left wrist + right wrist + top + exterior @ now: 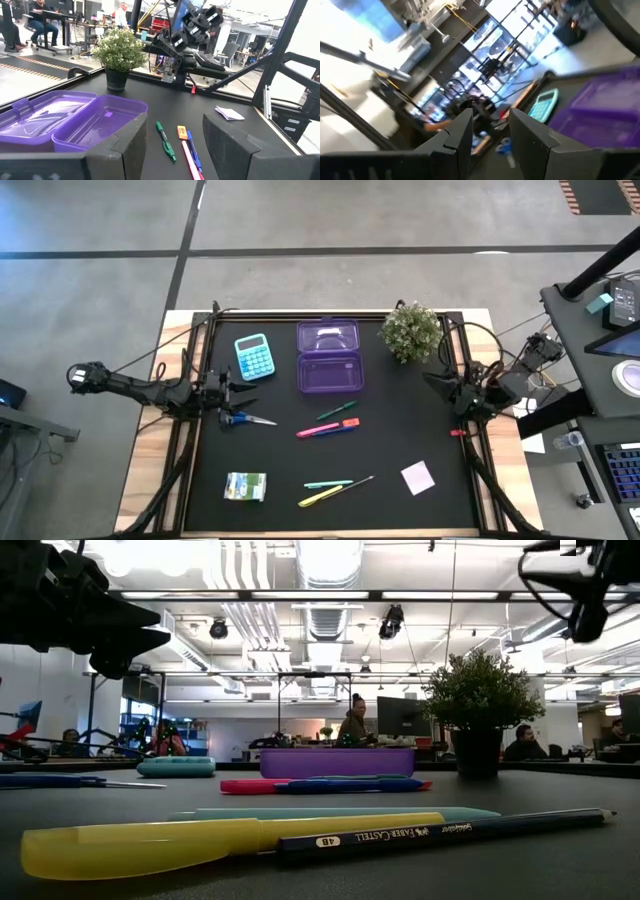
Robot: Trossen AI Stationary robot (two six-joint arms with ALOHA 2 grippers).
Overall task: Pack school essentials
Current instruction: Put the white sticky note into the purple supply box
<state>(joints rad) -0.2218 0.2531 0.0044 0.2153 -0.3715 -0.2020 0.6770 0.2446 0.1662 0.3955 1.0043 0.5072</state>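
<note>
An open purple case (330, 356) lies at the far middle of the black table, with a teal calculator (254, 356) to its left. Blue-handled scissors (245, 419) lie near the left edge. My left gripper (238, 392) hovers open just above them and points toward the right; in its wrist view (175, 145) nothing is between the fingers. At mid-table lie a green pen (337, 411) and a pink marker with a blue pen (328, 427). Nearer lie a teal pen (328, 483), yellow marker (322, 497), white pad (418, 477) and green-and-white packet (246, 486). My right gripper (437, 381) is moving, open, at the right edge.
A leafy potted plant (411, 330) stands at the far right, close to my right arm. A pencil (355, 484) lies beside the yellow marker. Bare tabletop lies between the packet and the scissors. People sit at desks in the room beyond the table (352, 725).
</note>
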